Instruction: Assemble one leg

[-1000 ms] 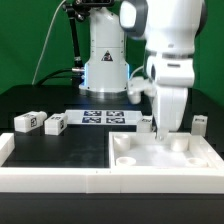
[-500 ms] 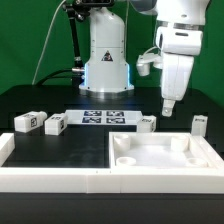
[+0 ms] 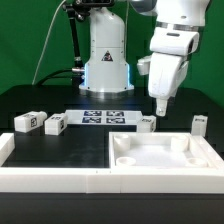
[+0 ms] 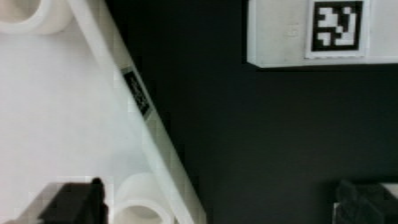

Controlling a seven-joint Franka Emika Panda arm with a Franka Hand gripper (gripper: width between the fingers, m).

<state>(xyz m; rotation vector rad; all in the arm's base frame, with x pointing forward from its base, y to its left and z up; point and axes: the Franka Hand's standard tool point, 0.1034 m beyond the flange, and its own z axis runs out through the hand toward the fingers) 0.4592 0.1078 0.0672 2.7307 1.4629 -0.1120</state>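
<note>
Several white legs with tags lie on the black table in the exterior view: two at the left (image 3: 27, 121) (image 3: 56, 123), one by the tray's far edge (image 3: 147, 121) and one at the right (image 3: 198, 123). The large white tray-shaped piece (image 3: 140, 160) with round corner sockets lies in front. My gripper (image 3: 160, 104) hangs open and empty above the table, just above and beside the middle leg. In the wrist view my gripper (image 4: 217, 205) has its dark fingers (image 4: 71, 204) wide apart, with the tray's edge (image 4: 128, 100) and one tagged leg (image 4: 320, 30) below.
The marker board (image 3: 105, 117) lies flat behind the tray, in front of the robot base (image 3: 106, 60). A low white wall (image 3: 40, 178) runs along the table's front and left side.
My gripper has risen from low over the middle of the tray's far side and moved back, away from the viewer. It carries nothing. The legs and the tray have not moved.
</note>
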